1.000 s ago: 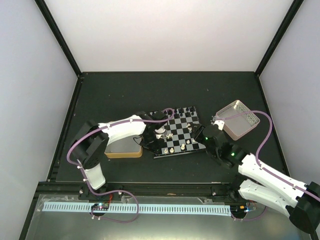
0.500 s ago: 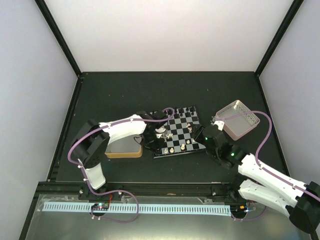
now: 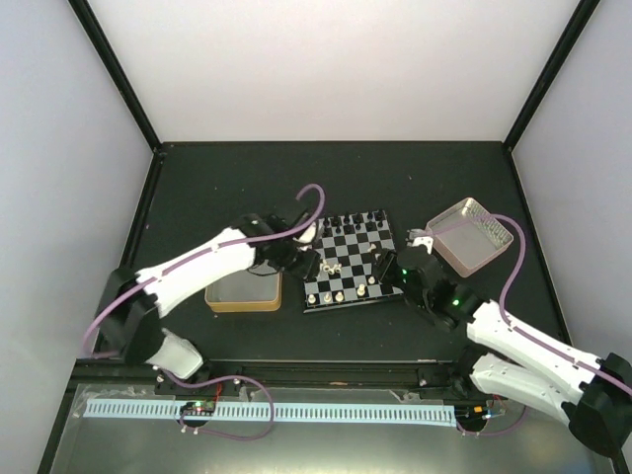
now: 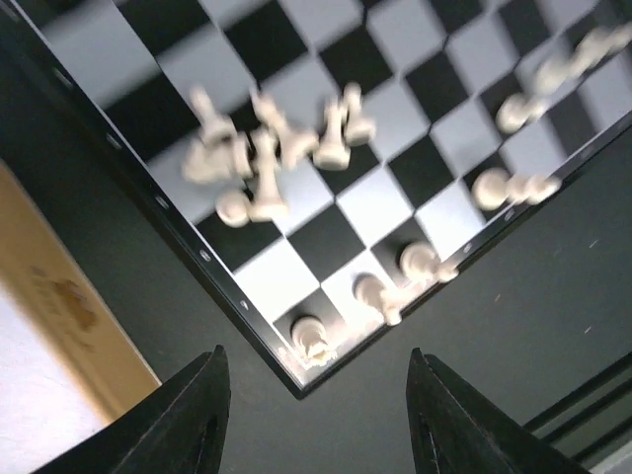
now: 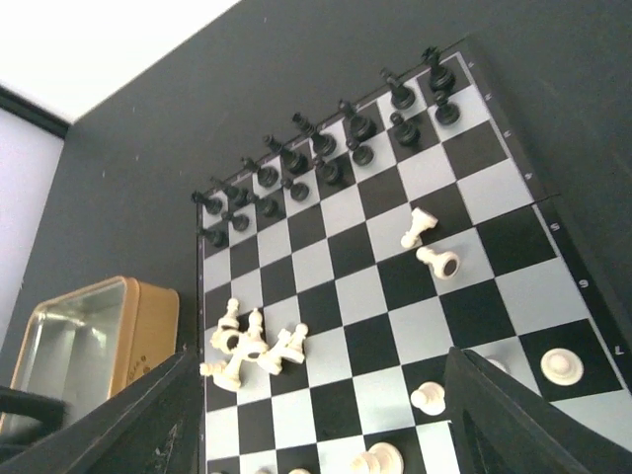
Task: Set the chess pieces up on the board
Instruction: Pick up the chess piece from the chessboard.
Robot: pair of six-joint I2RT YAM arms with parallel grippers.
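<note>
The board (image 3: pixel 354 259) lies mid-table. The black chess pieces (image 3: pixel 360 218) stand along its far edge and also show in the right wrist view (image 5: pixel 326 148). A heap of tipped cream chess pieces (image 3: pixel 331 269) lies near the board's left side; it shows in the right wrist view (image 5: pixel 252 346) and, blurred, in the left wrist view (image 4: pixel 267 158). Two more cream pieces (image 5: pixel 430 242) lie mid-board, and several stand along the near edge (image 3: pixel 341 294). My left gripper (image 3: pixel 299 249) is open and empty at the board's left edge (image 4: pixel 316 425). My right gripper (image 3: pixel 395 265) is open and empty at the board's right edge (image 5: pixel 326 434).
A gold-rimmed tin tray (image 3: pixel 243 292) sits just left of the board under my left arm and shows in the right wrist view (image 5: pixel 89 346). A pink-sided tray (image 3: pixel 469 237) sits to the board's right, behind my right arm. Black frame posts stand at the table's corners.
My left arm has swung and its gripper has drawn back from over the board's left squares to the left edge, uncovering the cream heap. The right arm has barely moved.
</note>
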